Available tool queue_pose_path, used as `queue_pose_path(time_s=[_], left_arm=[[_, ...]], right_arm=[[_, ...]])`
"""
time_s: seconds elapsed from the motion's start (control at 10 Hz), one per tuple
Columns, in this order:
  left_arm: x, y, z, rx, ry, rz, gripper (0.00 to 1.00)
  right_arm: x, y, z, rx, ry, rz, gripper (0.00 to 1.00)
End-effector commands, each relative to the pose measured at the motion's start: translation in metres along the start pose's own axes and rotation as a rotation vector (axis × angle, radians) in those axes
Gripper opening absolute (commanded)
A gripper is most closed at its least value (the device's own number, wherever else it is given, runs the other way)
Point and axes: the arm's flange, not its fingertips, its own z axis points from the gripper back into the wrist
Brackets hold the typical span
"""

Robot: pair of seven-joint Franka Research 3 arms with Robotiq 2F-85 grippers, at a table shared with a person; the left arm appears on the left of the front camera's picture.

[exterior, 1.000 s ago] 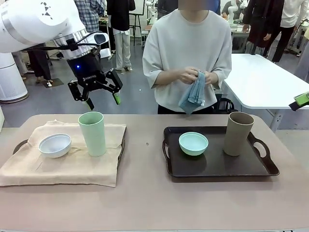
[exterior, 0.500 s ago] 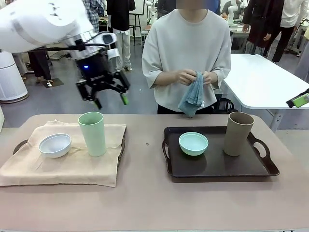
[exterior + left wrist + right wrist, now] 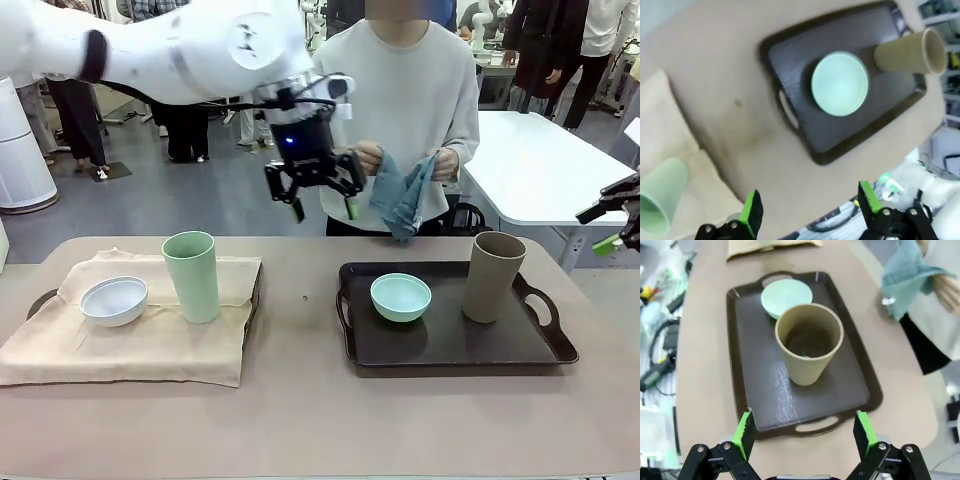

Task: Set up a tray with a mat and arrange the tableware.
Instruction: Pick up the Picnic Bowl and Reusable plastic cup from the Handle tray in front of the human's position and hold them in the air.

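Observation:
On the left, a white bowl [image 3: 114,300] and a pale green cup [image 3: 191,276] stand on a beige mat [image 3: 130,345] that covers a tray [image 3: 38,302]. On the right, a dark tray [image 3: 450,345] with no mat holds a mint bowl [image 3: 401,296] and a tan cup [image 3: 493,276]. My left gripper [image 3: 323,210] hangs open in the air, just beside a blue cloth [image 3: 403,200] in the person's hands. My right gripper [image 3: 605,228] is open at the right edge, and its wrist view looks down on the tan cup [image 3: 810,342] and mint bowl [image 3: 786,297].
The person stands at the far side of the table, holding the cloth with both hands. A strip of bare table lies between the two trays. A white table [image 3: 545,170] stands at the back right. The left wrist view shows the dark tray [image 3: 805,135] from above.
My left arm has swung right from above the pale green cup to beside the person's cloth. The person has spread the cloth wider. My right gripper has dipped a little at the right edge.

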Motion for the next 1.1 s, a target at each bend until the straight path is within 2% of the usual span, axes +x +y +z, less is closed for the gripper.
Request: queue_pose_path(time_s=[0.0, 0.2, 0.3, 0.7, 0.8, 1.0], left_arm=[[0.035, -0.025, -0.006, 0.038, -0.018, 0.015, 1.0], [0.041, -0.036, -0.022, 0.035, 0.026, 0.012, 1.0], [0.025, -0.024, -0.02, 0.01, -0.005, -0.008, 1.0], [0.025, -0.024, -0.02, 0.01, -0.005, -0.008, 1.0], [0.035, -0.028, -0.021, 0.009, -0.007, -0.001, 1.0], [0.032, -0.039, -0.044, 0.14, -0.073, -0.007, 1.0]], right_arm=[[-0.005, -0.001, -0.017, 0.069, -0.073, 0.06, 1.0], [-0.001, 0.0, -0.024, 0.097, -0.022, 0.104, 1.0], [-0.005, 0.002, -0.019, 0.058, -0.03, 0.063, 1.0], [-0.005, 0.002, -0.019, 0.058, -0.03, 0.063, 1.0], [-0.007, 0.002, -0.019, 0.067, -0.029, 0.069, 1.0], [-0.015, -0.012, -0.047, 0.121, -0.025, 0.014, 1.0]])
